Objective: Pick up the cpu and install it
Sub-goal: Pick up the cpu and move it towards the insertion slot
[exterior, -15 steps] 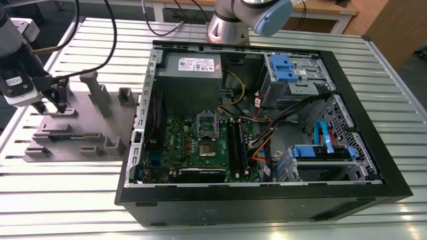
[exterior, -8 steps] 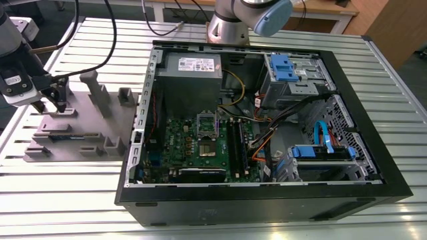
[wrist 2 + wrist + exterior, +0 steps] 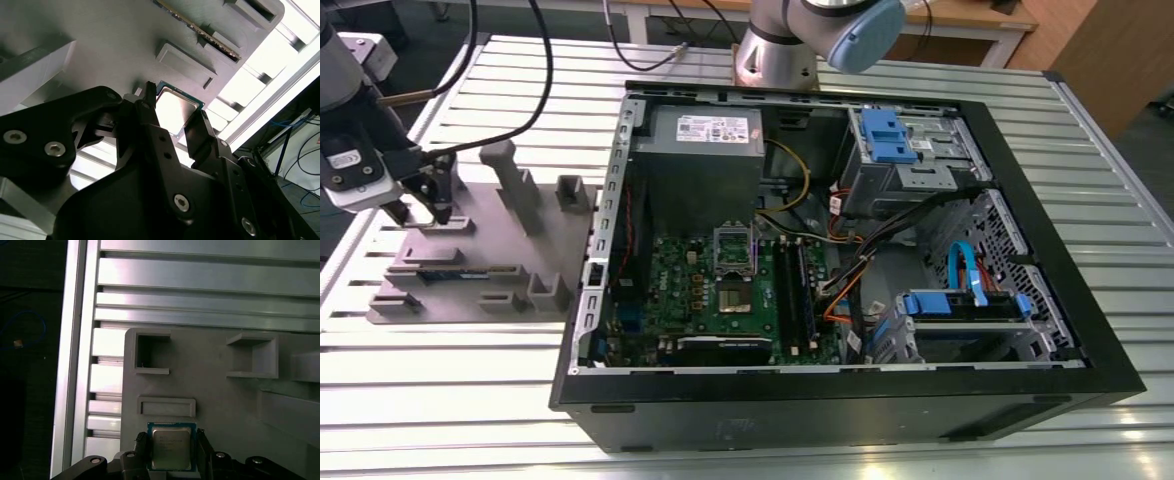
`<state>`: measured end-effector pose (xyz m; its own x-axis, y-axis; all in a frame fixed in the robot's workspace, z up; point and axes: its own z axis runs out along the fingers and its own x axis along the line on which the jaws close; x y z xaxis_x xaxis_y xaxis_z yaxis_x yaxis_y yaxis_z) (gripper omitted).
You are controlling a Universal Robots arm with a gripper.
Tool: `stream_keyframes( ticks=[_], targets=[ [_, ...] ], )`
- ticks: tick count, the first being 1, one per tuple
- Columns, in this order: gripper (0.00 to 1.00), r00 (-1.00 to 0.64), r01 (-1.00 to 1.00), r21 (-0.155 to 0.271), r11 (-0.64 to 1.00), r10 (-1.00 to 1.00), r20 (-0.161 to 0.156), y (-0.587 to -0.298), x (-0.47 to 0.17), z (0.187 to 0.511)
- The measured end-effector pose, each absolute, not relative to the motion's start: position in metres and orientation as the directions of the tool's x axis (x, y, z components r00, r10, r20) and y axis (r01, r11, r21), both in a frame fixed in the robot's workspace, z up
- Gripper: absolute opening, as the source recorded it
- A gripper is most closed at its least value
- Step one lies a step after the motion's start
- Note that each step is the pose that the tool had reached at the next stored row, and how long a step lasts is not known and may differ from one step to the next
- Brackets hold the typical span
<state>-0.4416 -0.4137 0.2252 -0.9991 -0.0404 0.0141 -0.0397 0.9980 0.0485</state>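
Observation:
The cpu (image 3: 171, 450), a small square chip with a shiny metal top and a blue-green rim, lies low on the grey plastic fixture (image 3: 480, 262). In both wrist views my gripper (image 3: 172, 456) straddles it, one black finger against each of two opposite edges, shut on the cpu (image 3: 176, 106). In the exterior view my gripper (image 3: 424, 212) reaches down onto the fixture's corner at the exterior view's left. The metal-framed socket (image 3: 734, 296) sits on the green motherboard inside the open computer case (image 3: 1067, 390), well toward the exterior view's right of my gripper.
Upright grey blocks (image 3: 511, 180) and slots rise from the fixture beside my gripper. A memory stick (image 3: 197, 27) lies in one slot. The slatted metal table (image 3: 440, 380) carries both fixture and case. Cables (image 3: 520, 60) hang above the fixture.

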Motion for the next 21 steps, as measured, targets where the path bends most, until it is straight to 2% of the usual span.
stream_keyframes(
  ticks=[21],
  targets=[
    [0.47,-0.999,-0.040,0.049,0.998,-0.040,0.014,-0.4137,-0.4416,0.2299]
  ],
)
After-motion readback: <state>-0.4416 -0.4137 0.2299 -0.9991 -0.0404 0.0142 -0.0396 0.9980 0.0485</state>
